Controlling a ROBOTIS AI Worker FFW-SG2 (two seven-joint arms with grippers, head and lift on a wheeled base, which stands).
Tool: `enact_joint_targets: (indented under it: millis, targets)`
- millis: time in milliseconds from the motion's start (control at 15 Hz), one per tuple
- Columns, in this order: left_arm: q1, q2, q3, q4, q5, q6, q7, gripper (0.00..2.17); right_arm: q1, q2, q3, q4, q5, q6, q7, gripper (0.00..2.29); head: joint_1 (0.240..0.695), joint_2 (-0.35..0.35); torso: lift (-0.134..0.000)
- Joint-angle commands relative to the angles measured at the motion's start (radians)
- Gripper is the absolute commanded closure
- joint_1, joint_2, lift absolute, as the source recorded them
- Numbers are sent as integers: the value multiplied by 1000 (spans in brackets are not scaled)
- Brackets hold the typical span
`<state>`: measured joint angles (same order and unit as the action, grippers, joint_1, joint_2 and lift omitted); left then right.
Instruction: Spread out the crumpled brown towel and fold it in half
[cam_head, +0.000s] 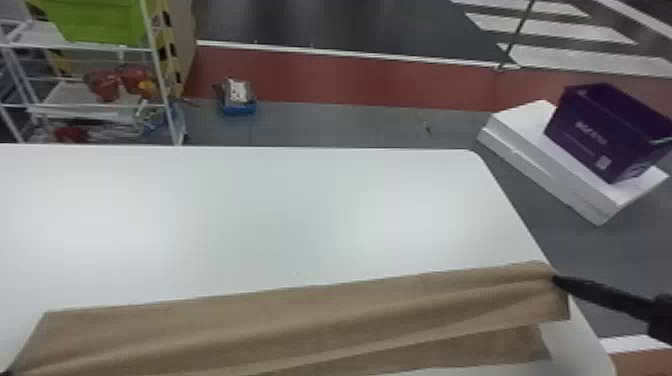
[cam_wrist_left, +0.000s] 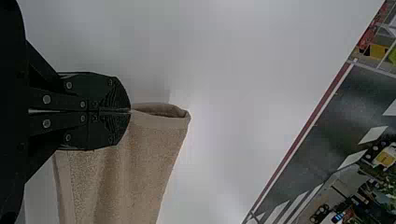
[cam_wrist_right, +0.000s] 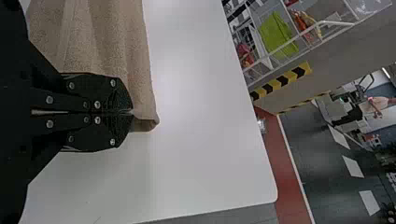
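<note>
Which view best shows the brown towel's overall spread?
Head view: the brown towel runs wide across the white table, a lower layer peeking out near its right end. Left wrist view shows the end pinched in the left gripper; right wrist view, the one pinched in the right gripper.

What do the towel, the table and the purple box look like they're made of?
The towel looks like soft terry cotton, judging by its fine looped nap. The table seems smooth laminate or plastic, with a slight sheen and soft bright patches. The box has flat, thin walls, so cardboard or stiff plastic; I can't tell which.
</note>
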<state>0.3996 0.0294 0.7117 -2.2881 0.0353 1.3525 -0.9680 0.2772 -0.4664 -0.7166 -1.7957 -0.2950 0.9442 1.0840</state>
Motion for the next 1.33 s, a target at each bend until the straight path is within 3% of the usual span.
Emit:
enact_joint_targets:
  millis: [0, 400, 467, 533, 600, 667, 733, 1000, 1267]
  targets:
    - [11, -3, 0, -11, 5, 24, -3, 1544, 17, 3, -17, -10, -18, 0, 1, 1295, 695, -183, -123]
    - [18, -3, -20, 29, -9, -6, 12, 1477, 51, 6, 0, -7, 3, -37, -4, 1295, 695, -201, -123]
    - [18, -3, -21, 32, -9, -15, 15, 1052, 54, 9, 5, -7, 10, -46, -6, 1268, 695, -201, -123]
    - [18, -3, -21, 32, -9, -22, 15, 397, 62, 11, 6, -8, 13, -49, -6, 1011, 695, -200, -123]
    - [18, 0, -21, 32, -9, -25, 23, 19, 68, 17, 6, -10, 19, -74, -10, 572, 695, -198, -123]
    - [18, -2, -20, 32, -9, -43, 37, 2, 73, 20, 6, -8, 20, -95, -12, 134, 695, -197, -123]
    - [18, -5, -15, 27, -9, -83, 48, 2, 79, 20, 3, -10, 20, -104, -12, 39, 695, -194, -123]
    - [53, -32, 3, -1, 26, -218, 88, 19, 89, 34, -52, -14, 10, -147, -18, 46, 695, -168, -123]
    - [73, -32, -12, -11, 48, -258, 89, 22, 89, 55, -67, -34, -10, -184, -19, 46, 695, -190, -123]
